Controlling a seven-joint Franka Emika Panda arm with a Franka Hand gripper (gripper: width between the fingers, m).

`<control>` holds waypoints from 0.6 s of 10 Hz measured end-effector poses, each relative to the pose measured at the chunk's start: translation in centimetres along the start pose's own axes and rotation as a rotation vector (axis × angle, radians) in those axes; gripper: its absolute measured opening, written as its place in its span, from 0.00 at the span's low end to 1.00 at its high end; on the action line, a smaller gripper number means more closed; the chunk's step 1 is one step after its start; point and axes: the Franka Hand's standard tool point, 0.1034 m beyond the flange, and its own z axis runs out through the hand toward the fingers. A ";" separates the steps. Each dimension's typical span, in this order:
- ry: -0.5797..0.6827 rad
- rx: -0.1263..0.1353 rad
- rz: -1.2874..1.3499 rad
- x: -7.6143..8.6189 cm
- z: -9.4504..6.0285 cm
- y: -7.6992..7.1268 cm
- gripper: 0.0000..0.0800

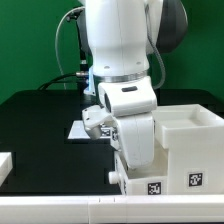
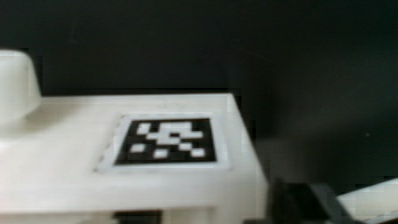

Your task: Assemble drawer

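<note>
Green wall behind, black tabletop point(image 1: 40, 130) beneath; on it, toward the exterior view's right and near the front edge, stands the drawer's housing point(image 1: 195, 155), a large white box with tags on its near face. Pulled partly out of its side facing the exterior view's left is the drawer itself, sitting low and also tagged. The wrist view looks closely onto a flat white face with a tag point(image 2: 173, 140), a rounded white shape point(image 2: 15, 85) beside it, perhaps a knob.

The gripper point(image 1: 112, 130) sits low, right at the drawer; its fingertips are hidden behind the drawer, so I cannot tell whether it grips anything; the gripper is slightly open. Further out, the marker board point(image 1: 80, 128) lies behind the arm; another white piece point(image 1: 5, 165) lies at the exterior view's left edge.

Judging the risks: if the drawer is tilted in the housing, pushing could jam it or shove the housing across the table; a weak pinch on smooth plastic could let it slip.
</note>
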 end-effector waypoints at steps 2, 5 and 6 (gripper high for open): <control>-0.016 0.015 -0.002 -0.5 -2.6 0.8 0.73; -0.040 0.030 0.001 -3.2 -6.8 2.5 0.79; 0.022 0.039 -0.034 -4.9 -6.1 2.5 0.81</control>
